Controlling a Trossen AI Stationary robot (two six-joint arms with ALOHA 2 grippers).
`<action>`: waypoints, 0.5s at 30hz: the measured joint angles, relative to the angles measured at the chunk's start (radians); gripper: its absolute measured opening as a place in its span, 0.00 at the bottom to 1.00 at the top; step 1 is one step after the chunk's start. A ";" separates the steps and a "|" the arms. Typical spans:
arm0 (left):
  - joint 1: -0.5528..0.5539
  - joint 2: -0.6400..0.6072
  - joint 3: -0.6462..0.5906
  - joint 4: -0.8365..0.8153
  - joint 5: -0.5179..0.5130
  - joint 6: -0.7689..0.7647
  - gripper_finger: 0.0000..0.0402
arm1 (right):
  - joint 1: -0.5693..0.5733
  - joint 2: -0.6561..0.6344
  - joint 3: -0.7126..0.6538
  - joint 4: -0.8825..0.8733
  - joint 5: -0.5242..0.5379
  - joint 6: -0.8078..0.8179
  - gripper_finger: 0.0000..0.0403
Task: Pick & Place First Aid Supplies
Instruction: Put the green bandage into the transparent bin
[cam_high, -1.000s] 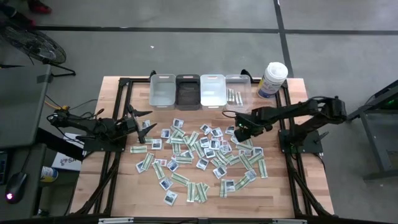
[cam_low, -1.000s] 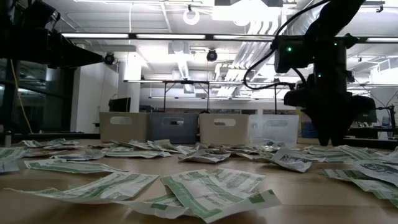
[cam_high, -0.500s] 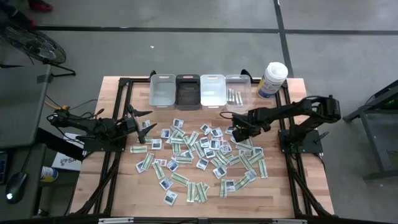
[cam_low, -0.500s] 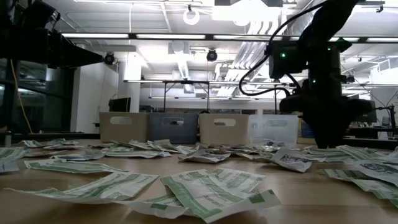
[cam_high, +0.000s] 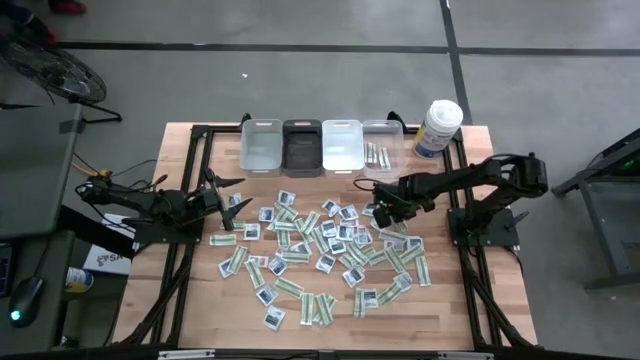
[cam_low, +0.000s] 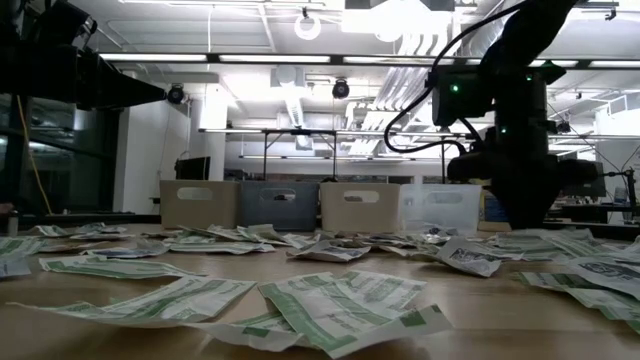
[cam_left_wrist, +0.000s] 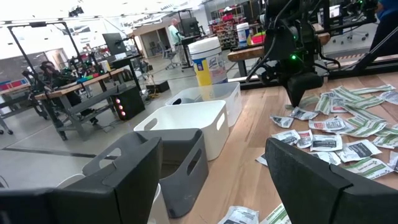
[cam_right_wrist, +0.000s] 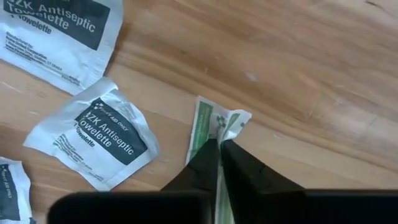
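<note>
Right pincer is down on the wooden desk at the right edge of the scattered paper packets, its fingers pinched tight on a narrow green-and-white strip packet lying flat beside two white antiseptic towelette packets. Left pincer waits wide open over the desk's left side, well apart from the pile.

Flat green-and-white and white packets lie scattered across the table's middle.
</note>
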 joint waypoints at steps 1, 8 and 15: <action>0.000 0.000 0.000 0.000 0.000 0.000 0.70 | 0.000 -0.002 0.004 -0.008 0.007 -0.001 0.01; 0.000 0.000 0.000 0.000 0.000 0.000 0.70 | -0.026 -0.061 0.041 -0.054 0.035 -0.022 0.00; 0.000 0.000 0.000 0.000 0.000 0.000 0.70 | -0.090 -0.133 0.147 -0.083 0.053 -0.094 0.00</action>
